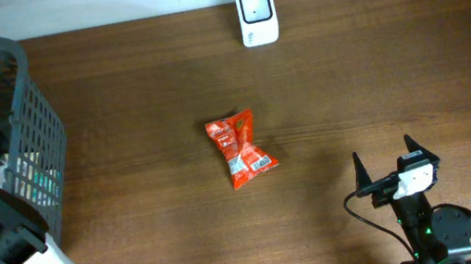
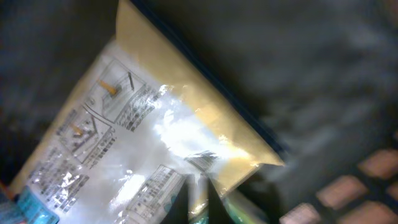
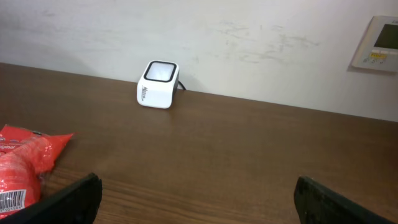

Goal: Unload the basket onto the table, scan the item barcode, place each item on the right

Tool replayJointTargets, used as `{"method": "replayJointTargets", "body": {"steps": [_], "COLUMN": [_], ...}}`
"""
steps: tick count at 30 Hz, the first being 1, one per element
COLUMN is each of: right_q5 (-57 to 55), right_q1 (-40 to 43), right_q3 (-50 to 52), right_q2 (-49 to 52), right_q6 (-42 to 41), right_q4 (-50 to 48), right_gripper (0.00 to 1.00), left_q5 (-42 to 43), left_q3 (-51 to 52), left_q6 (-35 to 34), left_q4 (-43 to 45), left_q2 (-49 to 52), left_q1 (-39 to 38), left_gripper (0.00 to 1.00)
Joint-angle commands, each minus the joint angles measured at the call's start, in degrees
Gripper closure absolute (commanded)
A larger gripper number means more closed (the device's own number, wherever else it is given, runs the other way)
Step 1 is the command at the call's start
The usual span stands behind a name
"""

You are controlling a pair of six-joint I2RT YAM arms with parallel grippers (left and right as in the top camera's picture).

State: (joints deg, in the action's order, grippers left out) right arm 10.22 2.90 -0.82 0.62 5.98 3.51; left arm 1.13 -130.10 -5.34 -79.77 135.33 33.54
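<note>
Dark wooden surface [image 1: 346,59] against a pale wall, seen from above. A white barcode scanner [image 1: 256,15] stands at its far edge. Nearer than the scanner and slightly to its left, well apart from it, a red snack packet [image 1: 240,149] lies flat with nothing touching it. Its long axis runs roughly toward and away from the scanner, tilted a little. The end with the white barcode label [image 1: 259,162] points away from the scanner, label facing up.

Far to the scanner's left, the left arm [image 1: 9,243] reaches into a grey basket [image 1: 36,115]. Its camera shows a blurred yellow-and-clear packet [image 2: 155,143], but whether the left hand is closed on it cannot be told. The right hand [image 1: 382,151] sits nearer than the scanner and to its right, fingers wide and empty.

No item is at the scanner, so the scan itself appears not yet done.
</note>
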Motion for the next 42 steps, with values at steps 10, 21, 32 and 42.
{"method": "replayJointTargets", "body": {"steps": [10, 21, 32, 42], "right_q5": [0.28, 0.28, 0.28, 0.28], "right_q1": [-0.24, -0.24, -0.24, -0.24], "right_q3": [0.5, 0.5, 0.5, 0.5], "right_q2": [-0.42, -0.42, -0.42, -0.42], "right_q6": [-0.66, -0.66, -0.66, -0.66], "right_q4": [0.11, 0.11, 0.11, 0.11], "right_gripper": [0.01, 0.01, 0.02, 0.02], "left_q5": [-0.15, -1.01, 4.02, 7.48], "left_q3": [-1.05, -4.07, 11.17, 22.49], "left_q6": [1.7, -1.14, 1.14, 2.05], "left_q4": [-2.38, -9.38, -13.29, 3.48], "left_q2": [9.01, 5.18, -2.93, -2.93], "left_q1": [-1.62, 0.17, 1.9, 1.88], "left_gripper": [0.01, 0.04, 0.26, 0.21]}}
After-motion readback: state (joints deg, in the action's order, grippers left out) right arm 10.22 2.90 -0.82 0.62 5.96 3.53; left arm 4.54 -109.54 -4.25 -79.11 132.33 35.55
